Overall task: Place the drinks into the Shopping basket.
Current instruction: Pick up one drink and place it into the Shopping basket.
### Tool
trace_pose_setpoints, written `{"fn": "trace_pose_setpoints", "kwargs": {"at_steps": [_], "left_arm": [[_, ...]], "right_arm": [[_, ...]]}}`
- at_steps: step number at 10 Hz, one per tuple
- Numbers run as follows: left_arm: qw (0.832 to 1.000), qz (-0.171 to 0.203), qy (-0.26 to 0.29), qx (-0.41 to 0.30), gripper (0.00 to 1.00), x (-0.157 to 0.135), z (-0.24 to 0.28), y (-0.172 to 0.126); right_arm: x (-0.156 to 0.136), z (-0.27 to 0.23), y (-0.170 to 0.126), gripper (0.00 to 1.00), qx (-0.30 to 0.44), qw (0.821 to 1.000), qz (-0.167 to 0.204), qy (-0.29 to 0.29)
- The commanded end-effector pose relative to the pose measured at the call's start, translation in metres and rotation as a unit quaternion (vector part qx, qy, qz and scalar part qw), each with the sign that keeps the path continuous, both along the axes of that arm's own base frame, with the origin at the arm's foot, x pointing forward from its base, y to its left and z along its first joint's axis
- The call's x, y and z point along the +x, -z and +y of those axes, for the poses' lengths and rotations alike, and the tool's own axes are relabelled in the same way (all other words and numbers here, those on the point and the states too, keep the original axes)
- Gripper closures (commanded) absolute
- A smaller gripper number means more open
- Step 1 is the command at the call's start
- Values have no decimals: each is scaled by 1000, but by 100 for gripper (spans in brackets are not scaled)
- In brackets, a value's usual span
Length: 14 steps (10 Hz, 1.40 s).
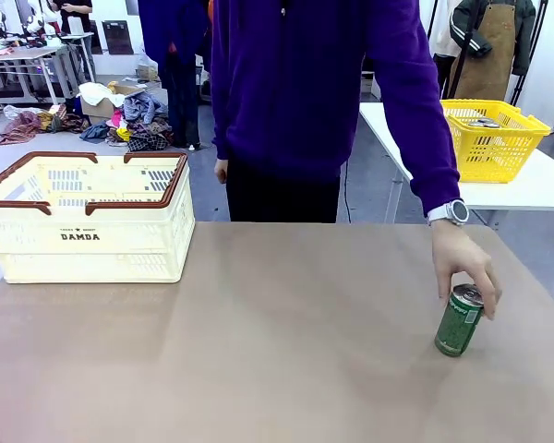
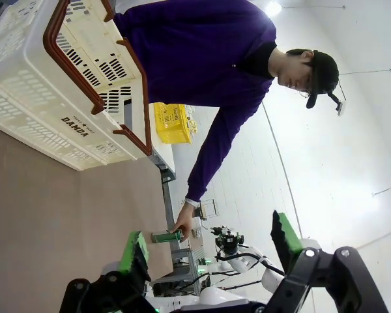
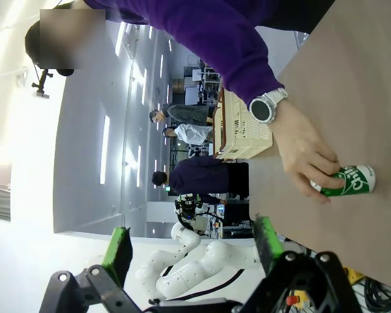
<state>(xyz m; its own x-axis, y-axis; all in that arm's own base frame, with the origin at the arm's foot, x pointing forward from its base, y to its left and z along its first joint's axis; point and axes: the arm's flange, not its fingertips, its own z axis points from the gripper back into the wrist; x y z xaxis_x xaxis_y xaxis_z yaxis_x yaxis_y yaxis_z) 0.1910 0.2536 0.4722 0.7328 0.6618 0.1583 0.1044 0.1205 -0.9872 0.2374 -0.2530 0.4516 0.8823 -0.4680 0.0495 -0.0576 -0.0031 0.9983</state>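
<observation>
A green drink can (image 1: 459, 321) with a silver top stands upright on the brown table at the right, and a person's hand (image 1: 466, 268) rests on its top. The same can (image 3: 349, 180) lies sideways in the rolled right wrist view, held by the hand, and shows small and far off as a green can (image 2: 164, 237) in the left wrist view. The cream Shopping basket (image 1: 88, 218) with brown rim and "DAMDA" print stands at the table's far left and looks to hold nothing. My left gripper (image 2: 205, 251) and right gripper (image 3: 192, 246) are both open, with nothing between their fingers.
A person in a purple sweater stands at the table's far side. Behind, a white table carries a bright yellow mesh basket (image 1: 491, 138). Bare brown tabletop (image 1: 258, 341) stretches between the cream basket and the can.
</observation>
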Motion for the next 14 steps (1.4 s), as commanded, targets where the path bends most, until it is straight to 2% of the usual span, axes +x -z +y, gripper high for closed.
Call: {"fn": "trace_pose_setpoints", "kwargs": {"at_steps": [1, 8, 10, 11, 12, 14], "left_arm": [[1000, -7, 0, -9, 0, 0, 0, -4], [1000, -7, 0, -9, 0, 0, 0, -4], [1000, -7, 0, -9, 0, 0, 0, -4], [1000, -7, 0, -9, 0, 0, 0, -4], [1000, -7, 0, -9, 0, 0, 0, -4], [1000, -7, 0, -9, 0, 0, 0, -4]], "right_arm": [[-2, -1, 0, 0, -2, 1000, -8, -5], [0, 0, 0, 0, 0, 1000, 0, 0], [27, 59, -32, 0, -136, 987, -10, -91], [43, 98, -44, 0, -201, 969, -1, -140], [56, 139, -51, 0, -278, 944, 17, -177], [70, 227, -53, 0, -455, 862, 9, -222]]}}
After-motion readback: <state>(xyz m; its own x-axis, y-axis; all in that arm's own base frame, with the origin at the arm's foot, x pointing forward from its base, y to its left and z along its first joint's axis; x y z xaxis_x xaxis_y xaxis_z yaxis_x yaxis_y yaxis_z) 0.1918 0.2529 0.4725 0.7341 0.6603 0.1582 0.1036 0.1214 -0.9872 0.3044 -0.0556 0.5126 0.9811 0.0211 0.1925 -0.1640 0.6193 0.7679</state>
